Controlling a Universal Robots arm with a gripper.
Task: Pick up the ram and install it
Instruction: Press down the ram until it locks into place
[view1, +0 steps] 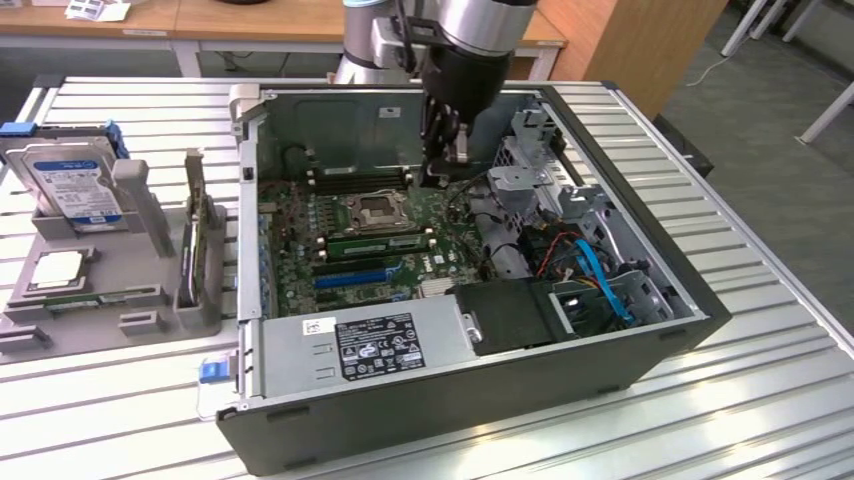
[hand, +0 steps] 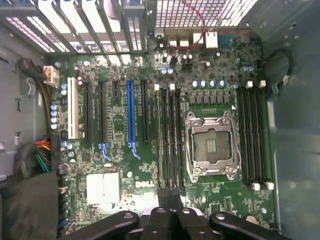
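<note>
Ram (view1: 380, 243) sat seated in a black memory slot at frame centre of the exterior view, just below the CPU socket (view1: 370, 209), so install looked done or nearly done. End effector (view1: 447, 170) hung over the board above centre, fingers drawn narrow, nothing seen between them. Counted: one ram in the board, two banks of four memory slots (hand: 252, 132), one blue expansion slot (hand: 130, 112), one computer case (view1: 441, 400) on the bench (view1: 747, 400).

"DELL" is printed on the motherboard (hand: 145, 184).
</note>
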